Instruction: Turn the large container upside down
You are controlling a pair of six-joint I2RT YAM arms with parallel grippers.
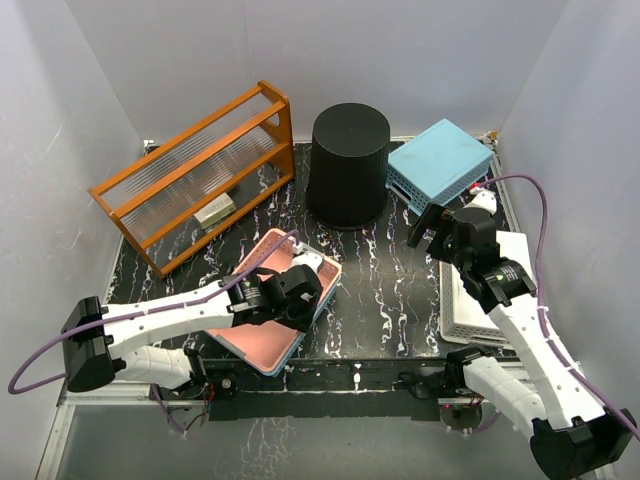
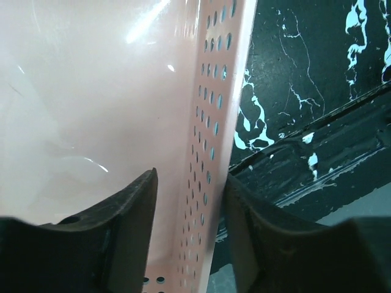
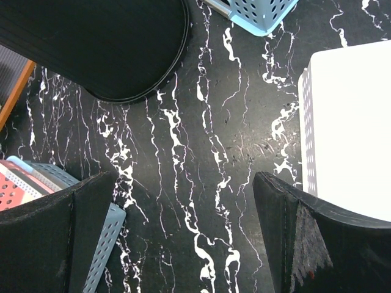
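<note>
The large container (image 1: 348, 165), a tall round black bin, stands at the back middle with its wide rim on the table and its narrow flat base up. Its rim also shows at the top left of the right wrist view (image 3: 98, 49). My right gripper (image 1: 432, 228) is open and empty above the bare table, right of and nearer than the bin; the right wrist view shows it (image 3: 183, 207) with only table between the fingers. My left gripper (image 1: 300, 290) is open, its jaws on either side of the pink basket's perforated wall (image 2: 211, 152), with a gap only on the left side in the left wrist view.
The pink basket (image 1: 270, 315) lies on a grey-blue basket (image 3: 104, 238) at the front left. An orange slatted rack (image 1: 200, 175) stands at the back left. A light blue basket (image 1: 440, 160) sits at the back right, a white perforated basket (image 1: 475, 300) at the right.
</note>
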